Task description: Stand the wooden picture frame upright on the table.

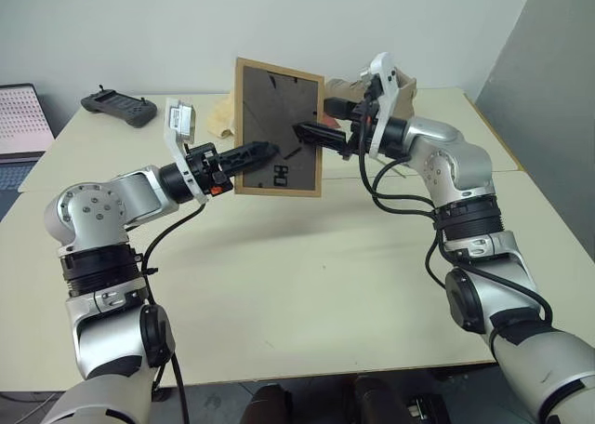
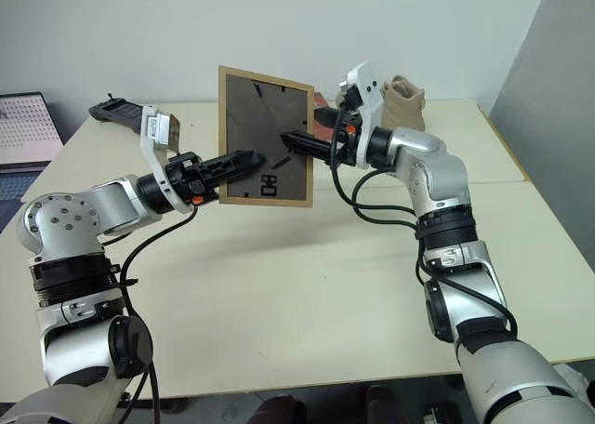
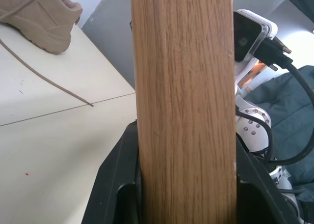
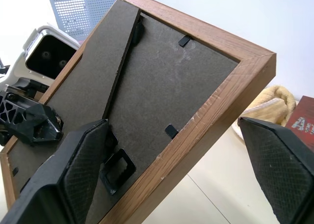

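The wooden picture frame [image 1: 279, 126] is held up above the table [image 1: 307, 275], roughly upright, with its dark brown back panel [image 4: 162, 86] and folded stand toward me. My left gripper [image 1: 265, 150] is shut on the frame's left side; in the left wrist view the light-wood edge [image 3: 184, 86] runs up between its black fingers [image 3: 115, 184]. My right gripper [image 4: 181, 150] reaches in from the right and is open. One of its fingers [image 4: 78, 170] lies in front of the back panel, and the other stands clear of the frame's edge. The picture side is hidden.
A beige shoe [image 2: 404, 99] with a loose lace lies at the back right of the table. A red book [image 4: 304, 121] and a folded pale yellow cloth lie behind the frame. A black controller [image 1: 119, 106] and an open laptop [image 1: 19, 117] are at the far left.
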Available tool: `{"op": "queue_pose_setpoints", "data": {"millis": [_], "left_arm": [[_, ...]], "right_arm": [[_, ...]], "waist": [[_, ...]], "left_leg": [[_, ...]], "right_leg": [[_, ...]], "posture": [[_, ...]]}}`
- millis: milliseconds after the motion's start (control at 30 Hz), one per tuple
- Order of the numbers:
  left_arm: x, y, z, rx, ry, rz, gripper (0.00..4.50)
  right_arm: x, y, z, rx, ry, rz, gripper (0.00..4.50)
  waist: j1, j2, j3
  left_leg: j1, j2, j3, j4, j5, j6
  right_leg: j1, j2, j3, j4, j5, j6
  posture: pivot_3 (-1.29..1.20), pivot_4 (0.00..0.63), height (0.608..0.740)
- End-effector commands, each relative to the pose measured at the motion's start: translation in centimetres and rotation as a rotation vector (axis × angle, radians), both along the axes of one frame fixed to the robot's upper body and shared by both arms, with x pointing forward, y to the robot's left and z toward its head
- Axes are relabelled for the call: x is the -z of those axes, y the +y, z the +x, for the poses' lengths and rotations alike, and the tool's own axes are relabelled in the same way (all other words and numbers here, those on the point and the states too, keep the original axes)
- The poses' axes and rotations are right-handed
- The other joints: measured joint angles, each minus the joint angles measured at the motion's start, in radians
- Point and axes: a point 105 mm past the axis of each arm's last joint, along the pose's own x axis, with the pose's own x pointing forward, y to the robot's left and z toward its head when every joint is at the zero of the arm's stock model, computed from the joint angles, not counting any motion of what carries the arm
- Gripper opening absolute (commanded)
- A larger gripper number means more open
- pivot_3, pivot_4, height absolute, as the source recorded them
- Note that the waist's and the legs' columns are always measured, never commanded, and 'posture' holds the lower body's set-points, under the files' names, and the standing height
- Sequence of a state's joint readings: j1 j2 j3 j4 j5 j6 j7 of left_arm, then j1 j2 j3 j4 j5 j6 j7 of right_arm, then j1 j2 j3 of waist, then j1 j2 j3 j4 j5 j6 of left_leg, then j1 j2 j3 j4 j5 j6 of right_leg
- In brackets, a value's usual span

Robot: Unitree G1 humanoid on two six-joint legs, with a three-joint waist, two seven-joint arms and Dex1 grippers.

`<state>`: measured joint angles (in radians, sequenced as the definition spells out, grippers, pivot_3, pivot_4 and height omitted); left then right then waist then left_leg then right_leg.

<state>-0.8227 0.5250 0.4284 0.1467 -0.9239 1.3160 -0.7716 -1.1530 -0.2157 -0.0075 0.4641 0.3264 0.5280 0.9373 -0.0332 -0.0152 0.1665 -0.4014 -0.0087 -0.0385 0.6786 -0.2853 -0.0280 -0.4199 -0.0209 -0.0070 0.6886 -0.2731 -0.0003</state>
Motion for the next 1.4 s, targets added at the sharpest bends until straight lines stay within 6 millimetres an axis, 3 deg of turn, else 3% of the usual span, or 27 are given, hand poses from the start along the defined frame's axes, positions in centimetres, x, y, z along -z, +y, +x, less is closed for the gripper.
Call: {"op": "queue_pose_setpoints", "data": {"millis": [33,200,533,667,733,933,1133,1400], "left_arm": [[-0.3,-0.4,0.0,-0.004,-0.045,0.018,1.28],[-0.2,0.5,0.3,-0.044,-0.046,0.015,1.28],[-0.7,0.8,0.1,-0.059,-0.069,-0.012,1.28],[-0.4,0.9,0.2,-0.06,-0.065,0.002,1.28],[-0.4,0.9,0.2,-0.059,-0.065,0.004,1.28],[-0.1,0.0,0.0,-0.03,-0.067,0.019,1.28],[0.2,-0.1,-0.1,-0.024,-0.065,0.032,1.28],[0.3,0.3,-0.3,-0.038,-0.068,0.039,1.28]], "right_arm": [[-3.7,2.4,-2.1,-0.107,-0.146,0.022,4.47],[-4.2,-0.2,1.2,0.132,-0.195,-0.027,4.47],[-2.9,-2.0,1.2,0.131,-0.175,-0.068,4.47],[-4.9,-0.7,-2.9,-0.167,-0.063,0.077,4.47],[-5.0,0.2,-3.9,-0.224,-0.028,0.091,4.47],[-2.7,3.2,-2.4,-0.129,0.011,0.04,4.47],[-2.0,4.9,-2.6,-0.15,-0.001,0.007,4.47],[-1.7,4.2,-2.5,-0.141,-0.012,-0.018,4.47]], "waist": [[0.0,0.0,0.0],[0.0,0.0,0.0],[0.001,0.0,0.0],[0.001,0.0,0.0],[0.001,0.0,0.0],[0.001,0.0,0.0],[0.004,0.0,0.0],[0.001,0.0,0.0]], "left_leg": [[0.0,0.0,0.0,0.0,0.0,0.0],[0.0,0.0,0.0,0.0,0.0,0.0],[-0.001,0.0,0.0,0.0,0.0,0.0],[-0.001,0.0,0.0,-0.001,0.0,0.0],[-0.001,0.0,0.0,-0.001,0.0,0.0],[0.0,0.0,0.0,-0.001,0.0,0.0],[-0.001,0.0,0.0,0.0,0.0,0.0],[-0.001,0.0,0.0,0.0,0.0,0.0]], "right_leg": [[0.0,0.0,0.0,0.0,0.0,0.0],[-0.001,0.0,0.0,0.0,0.0,0.0],[0.0,-0.001,0.0,0.0,0.0,0.0],[-0.001,0.0,0.0,0.0,0.0,0.0],[-0.001,0.0,0.0,0.0,0.0,0.0],[-0.001,0.0,-0.001,0.001,0.0,0.0],[-0.001,-0.001,0.0,0.0,0.0,0.0],[-0.001,-0.001,0.0,0.0,0.0,0.0]], "posture": [[0.0,0.15,0.74],[0.0,0.15,0.74],[0.0,0.15,0.74],[0.0,0.15,0.74],[0.0,0.15,0.74],[0.0,0.15,0.74],[0.0,0.15,0.74],[0.0,0.15,0.74]]}}
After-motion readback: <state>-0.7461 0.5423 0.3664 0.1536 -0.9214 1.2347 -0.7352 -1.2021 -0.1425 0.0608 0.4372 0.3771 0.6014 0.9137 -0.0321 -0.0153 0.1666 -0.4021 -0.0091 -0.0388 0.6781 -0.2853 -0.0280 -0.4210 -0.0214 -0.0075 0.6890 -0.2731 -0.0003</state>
